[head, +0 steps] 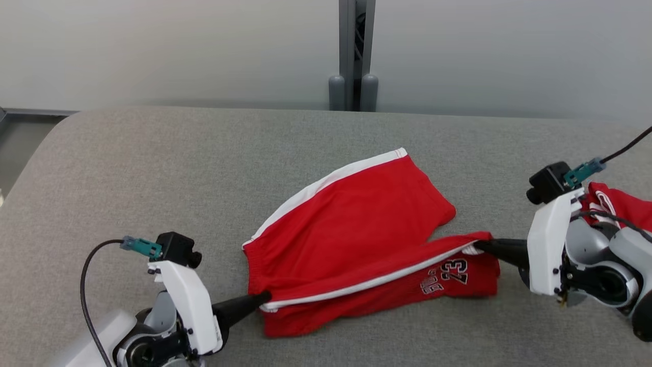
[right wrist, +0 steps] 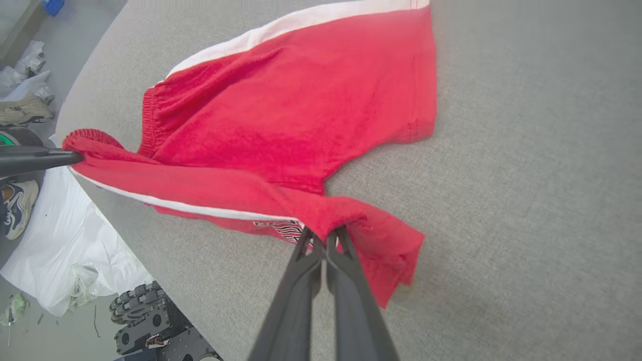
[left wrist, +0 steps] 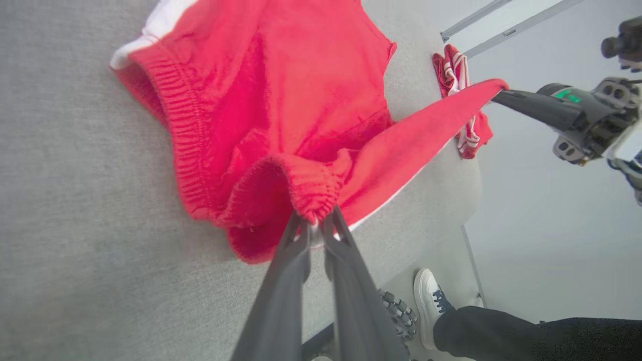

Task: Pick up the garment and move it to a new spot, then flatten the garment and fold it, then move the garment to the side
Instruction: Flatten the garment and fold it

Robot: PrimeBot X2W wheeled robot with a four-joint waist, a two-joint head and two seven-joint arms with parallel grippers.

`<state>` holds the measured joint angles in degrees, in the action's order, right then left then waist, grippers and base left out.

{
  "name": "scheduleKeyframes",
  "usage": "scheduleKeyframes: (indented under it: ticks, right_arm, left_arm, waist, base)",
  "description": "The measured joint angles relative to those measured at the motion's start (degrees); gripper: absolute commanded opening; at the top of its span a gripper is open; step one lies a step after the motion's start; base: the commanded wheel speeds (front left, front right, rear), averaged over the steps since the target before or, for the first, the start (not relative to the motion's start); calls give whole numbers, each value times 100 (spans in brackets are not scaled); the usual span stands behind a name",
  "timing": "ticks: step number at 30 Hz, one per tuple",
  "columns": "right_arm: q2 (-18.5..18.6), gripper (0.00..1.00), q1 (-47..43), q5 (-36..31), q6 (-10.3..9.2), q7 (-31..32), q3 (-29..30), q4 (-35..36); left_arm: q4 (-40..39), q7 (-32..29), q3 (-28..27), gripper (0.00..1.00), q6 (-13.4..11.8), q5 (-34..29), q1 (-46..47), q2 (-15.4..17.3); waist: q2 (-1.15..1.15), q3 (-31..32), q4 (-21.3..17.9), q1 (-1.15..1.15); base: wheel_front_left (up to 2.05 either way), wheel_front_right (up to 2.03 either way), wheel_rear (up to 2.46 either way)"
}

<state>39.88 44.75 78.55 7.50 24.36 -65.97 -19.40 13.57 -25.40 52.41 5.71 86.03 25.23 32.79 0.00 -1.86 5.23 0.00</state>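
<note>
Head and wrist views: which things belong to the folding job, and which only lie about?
Job: red shorts, left gripper and right gripper, both shut on them.
Lying about: second red garment, a person's white shoe, white sheet on floor.

Beyond the shorts point(head: 356, 219) you have a broad band of bare grey worktop point(head: 153, 168) out to the far edge; the post point(head: 353, 51) stands behind that edge. Left of the shorts the surface is bare too. Along the shorts' near side the way is barred: the left fingers point(head: 244, 305) pinch the waistband corner, the right fingers point(head: 504, 251) clamp the leg hem, and a strip of cloth stretches between them (raised off the worktop). Right of the shorts, past the right fingers, a second red garment point(head: 621, 204) lies at the worktop's end. A person's shoe point(left wrist: 429, 301) stands on the floor below the near edge.
</note>
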Motion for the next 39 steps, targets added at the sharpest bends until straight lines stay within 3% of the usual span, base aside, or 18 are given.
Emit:
scheduleKeyframes:
  ticks: [16,28,39]
  right_arm:
    - [-277,0,1113,-426,0,-633,-15,-838]
    - [-502,0,1879,-857,0,-1389,-430,-1362]
    - [-693,0,2314,-962,0,-1557,-669,-1956]
  left_arm:
    - [1127,506,-793,0,135,679,678,-934]
    - [1639,1045,-1042,0,166,591,1087,-1523]
    - [1941,1435,-1149,1,171,464,1290,-1941]
  waist:
    - [0,-897,359,0]
    - [0,-1361,684,0]
    - [0,-1731,952,0]
  base:
    - [0,0,0]
    - [0,0,0]
    - [0,0,0]
